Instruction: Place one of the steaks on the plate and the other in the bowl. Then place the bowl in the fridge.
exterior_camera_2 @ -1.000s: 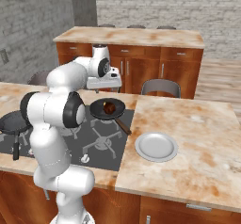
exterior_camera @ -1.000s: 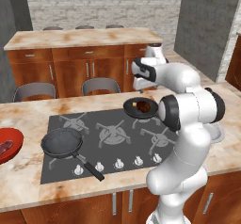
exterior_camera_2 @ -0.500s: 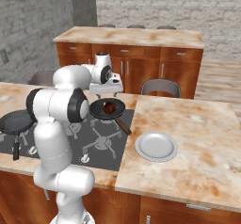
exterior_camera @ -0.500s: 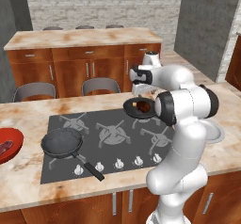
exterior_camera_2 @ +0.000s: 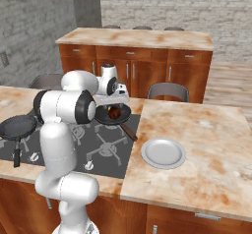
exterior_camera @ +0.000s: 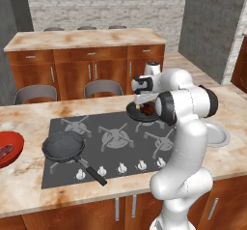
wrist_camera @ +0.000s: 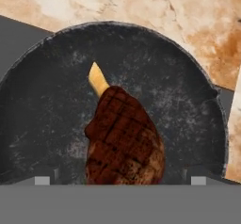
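Left base view gave me the widest look at how little was done. I saw the cooktop (exterior_camera: 113, 144) sunk in the near counter (exterior_camera: 29, 195), with a pan (exterior_camera: 63, 146) on its front left and a second pan (exterior_camera: 142, 113) at its back right under my gripper (exterior_camera: 143, 98). The red bowl (exterior_camera: 9, 148) sat at the far left edge of that view, well apart from the arm, and it seemed to hold one dark slab of meat (exterior_camera: 6, 150) already, though that was too small for me to be sure. The plate (exterior_camera_2: 163, 153) lay bare on the counter right of the cooktop, so I judged that part not yet done.

In the hand view the other steak (wrist_camera: 124, 140) lay in the back pan (wrist_camera: 47, 91), seared with grill marks and a pale bone end, directly ahead of the hand. My jaws stood wide apart with nothing between them, poised above the meat.

By my reckoning one steak was perhaps placed; this one had yet to go on the plate, and the bowl had yet to go to the fridge.
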